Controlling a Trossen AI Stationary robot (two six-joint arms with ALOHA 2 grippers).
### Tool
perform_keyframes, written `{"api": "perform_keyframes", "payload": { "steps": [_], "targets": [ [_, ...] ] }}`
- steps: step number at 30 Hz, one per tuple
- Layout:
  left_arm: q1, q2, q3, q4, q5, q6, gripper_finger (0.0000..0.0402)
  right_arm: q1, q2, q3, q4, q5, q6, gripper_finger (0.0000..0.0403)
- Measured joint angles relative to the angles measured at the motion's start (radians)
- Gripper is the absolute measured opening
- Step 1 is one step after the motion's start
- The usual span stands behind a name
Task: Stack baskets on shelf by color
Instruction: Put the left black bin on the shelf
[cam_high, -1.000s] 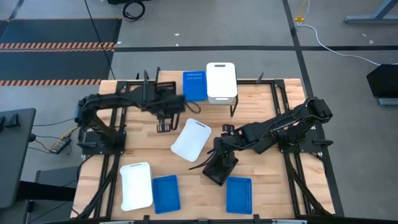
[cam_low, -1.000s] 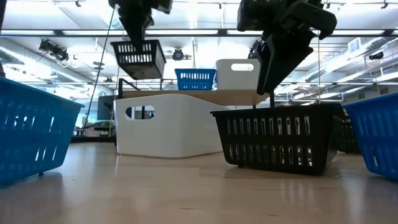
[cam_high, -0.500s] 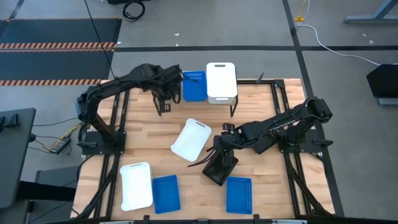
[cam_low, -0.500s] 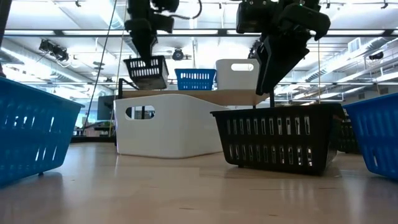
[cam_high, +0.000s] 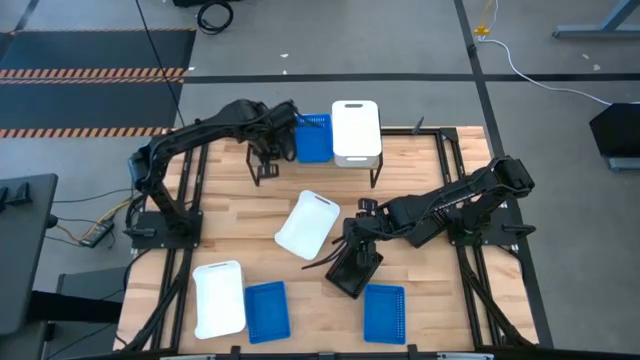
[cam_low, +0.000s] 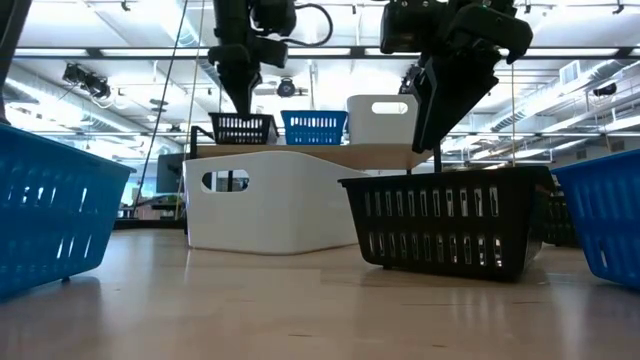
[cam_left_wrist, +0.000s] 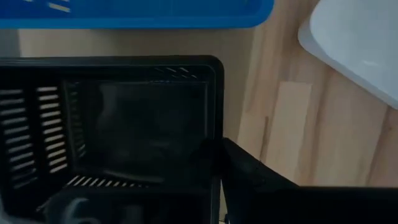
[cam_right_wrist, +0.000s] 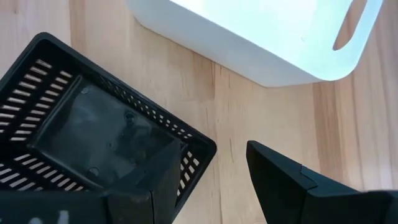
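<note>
A grey concrete floor with hazard-striped matting surrounds the wooden worktop (cam_high: 420, 170) in the high view. At its far edge stands the shelf (cam_high: 372, 160), carrying a blue basket (cam_high: 313, 138) and a white basket (cam_high: 356, 130) side by side. The left tool (cam_high: 268, 148) reaches to the shelf's open end, just beside the blue basket, and holds a black basket (cam_high: 264, 158) there. Mid-worktop lies a tilted white basket (cam_high: 308, 224). The right tool (cam_high: 357, 250) sits at the rim of a second black basket (cam_high: 353, 271). Along the near edge are another white basket (cam_high: 219, 298) and two blue baskets (cam_high: 266, 310) (cam_high: 384, 312).

In the low view, a hall with ceiling strip lights lies behind. The left tool (cam_low: 241, 95) comes down onto the small black basket (cam_low: 241, 128), which sits at shelf-top level next to the blue basket (cam_low: 314, 127) and the white one (cam_low: 381, 119). The right tool (cam_low: 445, 115) hangs over the near black basket (cam_low: 445, 220), which rests on the worktop beside the tilted white basket (cam_low: 265, 200).

The left wrist view shows the black basket (cam_left_wrist: 112, 130) close up, one dark finger (cam_left_wrist: 249, 171) against its rim, gripping it, with the blue basket's edge (cam_left_wrist: 134, 14) just beyond.

The right wrist view shows the fingers (cam_right_wrist: 280, 174) parted either side of the black basket's (cam_right_wrist: 87, 143) corner wall, one inside and one outside, not visibly pinching it; the white basket (cam_right_wrist: 261, 37) lies near.
</note>
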Motion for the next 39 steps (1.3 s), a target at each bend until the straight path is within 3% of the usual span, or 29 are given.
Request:
{"api": "perform_keyframes", "payload": {
  "steps": [10, 21, 39],
  "targets": [
    [-0.009, 0.001, 0.000, -0.056, 0.031, -0.029, 0.0048, 0.000, 0.000, 0.000, -0.004, -0.002, 0.000, 0.0191],
    [-0.008, 0.001, 0.000, -0.059, 0.030, -0.059, 0.0035, 0.000, 0.000, 0.000, -0.005, -0.002, 0.000, 0.0191],
    [-0.061, -0.005, 0.000, -0.107, -0.021, -0.085, 0.0052, 0.000, 0.000, 0.000, -0.011, -0.001, 0.003, 0.0191]
  ]
}}
